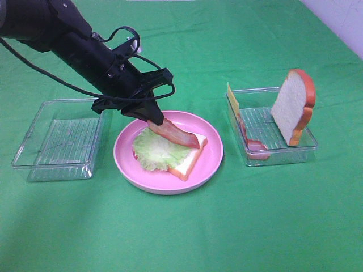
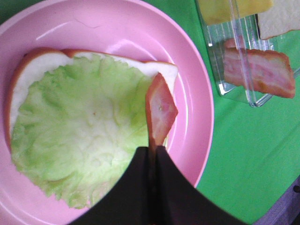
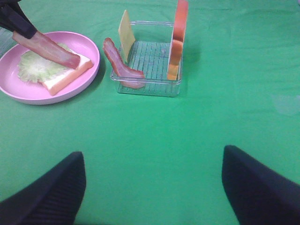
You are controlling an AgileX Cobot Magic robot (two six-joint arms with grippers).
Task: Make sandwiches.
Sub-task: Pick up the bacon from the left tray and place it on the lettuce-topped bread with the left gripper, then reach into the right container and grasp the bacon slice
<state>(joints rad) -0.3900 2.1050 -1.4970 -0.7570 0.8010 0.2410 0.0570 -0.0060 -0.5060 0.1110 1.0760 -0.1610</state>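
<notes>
Sandwich part-built, mid-cloth: one bread slice flat on the round pink plate, lettuce leaf spread over it. All on a green cloth.

Exterior high view. The left gripper reaches in from the upper left over the plate's rear edge, jaws clamped on the upper end of a bacon strip. The strip slants down across the lettuce leaf, lower end at the bread slice's right corner; touching or just above, cannot tell. A transparent left tray sits just beside the plate on its left. The right tray, to the plate's right, holds a second bread slice leaning upright at its right end, a cheese slice standing at its left wall, and a spare bacon strip slumped in the front-left corner.

Left wrist view. Fingers pinched together on the bacon strip, no gap showing. The strip hangs over the lettuce's edge on the side toward the right tray, above the white bread margin. Lettuce covers most of the slice; crust shows along one edge. The spare bacon strip shows through the tray wall.

Right wrist view. The right gripper is high over bare cloth, jaws wide apart, nothing between them, well apart from plate and right tray.
</notes>
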